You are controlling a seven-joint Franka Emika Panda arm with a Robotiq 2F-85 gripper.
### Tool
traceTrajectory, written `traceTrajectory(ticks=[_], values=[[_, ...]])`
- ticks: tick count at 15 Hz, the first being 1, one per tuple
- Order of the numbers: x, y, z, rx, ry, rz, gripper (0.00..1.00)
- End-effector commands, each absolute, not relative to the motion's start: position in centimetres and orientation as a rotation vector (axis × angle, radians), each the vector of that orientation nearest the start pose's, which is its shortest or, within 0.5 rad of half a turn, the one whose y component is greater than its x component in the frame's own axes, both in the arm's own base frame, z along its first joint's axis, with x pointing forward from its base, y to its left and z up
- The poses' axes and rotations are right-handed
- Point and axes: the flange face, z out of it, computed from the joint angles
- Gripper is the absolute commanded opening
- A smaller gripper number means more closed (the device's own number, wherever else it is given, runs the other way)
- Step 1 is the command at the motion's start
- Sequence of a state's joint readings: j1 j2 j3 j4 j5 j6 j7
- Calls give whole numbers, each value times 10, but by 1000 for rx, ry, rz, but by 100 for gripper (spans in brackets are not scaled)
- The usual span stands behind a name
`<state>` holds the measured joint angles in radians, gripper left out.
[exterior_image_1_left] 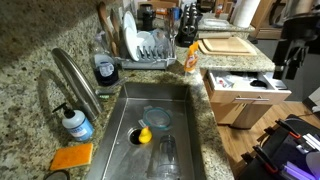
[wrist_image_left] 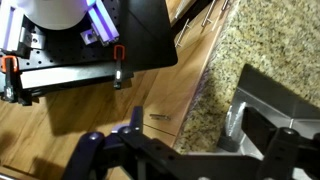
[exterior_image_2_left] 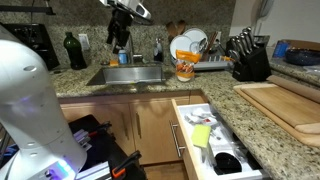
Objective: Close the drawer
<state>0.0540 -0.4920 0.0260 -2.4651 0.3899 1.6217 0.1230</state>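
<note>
The drawer (exterior_image_2_left: 181, 128) stands pulled out from the cabinet under the granite counter, right of the sink. Its white inside holds a few dark utensils and a yellow-green item. It also shows in an exterior view (exterior_image_1_left: 250, 105), with its light tan front facing the floor space. My gripper (exterior_image_2_left: 120, 28) hangs high above the sink area, well away from the drawer. In the wrist view the gripper (wrist_image_left: 185, 162) has its dark fingers spread apart with nothing between them, above the counter edge and a cabinet front.
A steel sink (exterior_image_1_left: 170, 105) holds a glass, a bowl and a yellow item. A dish rack (exterior_image_1_left: 150, 48), knife block (exterior_image_2_left: 248, 60), orange bag (exterior_image_2_left: 184, 68) and wooden cutting board (exterior_image_2_left: 292, 102) sit on the counter. My white base (exterior_image_2_left: 35, 110) stands before the cabinets.
</note>
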Motion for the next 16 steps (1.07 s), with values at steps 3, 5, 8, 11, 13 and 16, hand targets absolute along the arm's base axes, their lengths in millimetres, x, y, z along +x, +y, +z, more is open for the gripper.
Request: traceTrajectory(ticks=[3, 5, 8, 11, 13, 16], values=[[386, 31, 333, -2657, 606, 668, 100], [399, 41, 320, -2560, 651, 727, 100], [393, 39, 316, -2583, 620, 738, 100], [402, 33, 303, -2609, 695, 697, 100], [408, 12, 282, -2691, 818, 596, 100], [406, -21, 265, -2761, 991, 423, 100]])
